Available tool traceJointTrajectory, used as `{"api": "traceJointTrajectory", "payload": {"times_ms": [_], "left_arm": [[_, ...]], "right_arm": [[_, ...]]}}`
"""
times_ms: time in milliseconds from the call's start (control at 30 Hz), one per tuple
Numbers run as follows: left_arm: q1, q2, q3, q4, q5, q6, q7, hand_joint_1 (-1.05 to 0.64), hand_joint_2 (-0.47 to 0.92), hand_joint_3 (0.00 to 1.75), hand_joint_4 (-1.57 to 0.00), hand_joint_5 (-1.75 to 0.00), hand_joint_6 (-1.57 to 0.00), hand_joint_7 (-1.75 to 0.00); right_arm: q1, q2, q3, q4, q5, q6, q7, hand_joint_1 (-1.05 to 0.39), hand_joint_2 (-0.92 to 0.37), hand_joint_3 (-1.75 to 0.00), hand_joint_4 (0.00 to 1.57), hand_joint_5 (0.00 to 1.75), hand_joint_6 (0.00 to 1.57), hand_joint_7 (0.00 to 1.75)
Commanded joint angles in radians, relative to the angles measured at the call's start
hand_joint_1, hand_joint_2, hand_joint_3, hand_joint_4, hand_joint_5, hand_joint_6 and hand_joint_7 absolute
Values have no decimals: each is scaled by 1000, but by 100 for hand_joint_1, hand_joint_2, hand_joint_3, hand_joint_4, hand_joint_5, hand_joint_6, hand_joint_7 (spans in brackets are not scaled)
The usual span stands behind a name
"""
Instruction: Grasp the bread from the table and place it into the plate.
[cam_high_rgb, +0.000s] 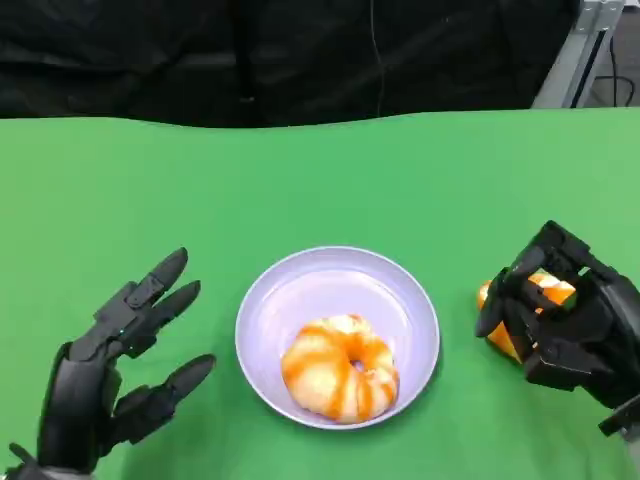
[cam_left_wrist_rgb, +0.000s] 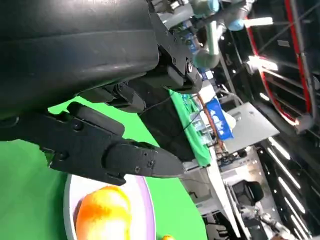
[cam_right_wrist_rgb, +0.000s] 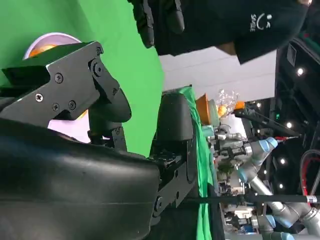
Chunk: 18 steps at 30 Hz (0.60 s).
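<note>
The right hand (cam_high_rgb: 565, 320) hovers nearly closed and empty above a bread (cam_high_rgb: 520, 310) on the table just right of the plate (cam_high_rgb: 300, 300); lifting it over the rim looks next. One bread (cam_high_rgb: 340, 368) already lies inside. Left of the plate, the left hand (cam_high_rgb: 115, 375) hovers spread, holding nothing. Two breads, one plate.

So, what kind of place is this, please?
Probably a robotics lab or demo hall. The table has a green-screen cover, other robot arms stand behind it, and there are ceiling strip lights. The bread and plate look like test props.
</note>
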Motion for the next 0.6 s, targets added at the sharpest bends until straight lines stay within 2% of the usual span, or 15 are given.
{"api": "traceJointTrajectory", "payload": {"times_ms": [33,67,167,333,467,567,600], "left_arm": [[14,1,12,-19,-27,21,-17,-23,92,9,-61,-1,-49,-1],[15,-1,12,-20,-32,25,-20,-7,92,10,-61,-1,-50,-1],[15,-7,20,-24,-21,30,-10,8,92,15,-62,-1,-52,-2],[17,-14,39,-29,29,36,26,17,92,24,-63,-1,-56,-2],[11,-20,63,-17,97,21,84,12,92,33,-75,-3,-81,-7],[-2,-19,78,5,137,4,128,6,92,39,-98,-10,-108,-10],[-3,-18,79,7,144,2,136,5,92,41,-101,-11,-111,-11]], "right_arm": [[-8,-16,-15,8,11,-17,4,12,-60,-129,52,175,31,172],[-8,-16,-16,9,11,-20,5,11,-59,-129,52,175,31,172],[-8,-15,-16,9,12,-19,6,11,-60,-128,53,175,32,171],[-8,-16,-15,8,7,-21,1,10,-59,-127,52,175,32,171],[-7,-17,-16,5,8,-17,-1,9,-59,-126,52,175,32,170],[-7,-17,-17,2,15,-10,2,9,-60,-126,51,175,32,169],[-8,-17,-17,2,16,-9,3,10,-60,-126,51,175,32,169]]}}
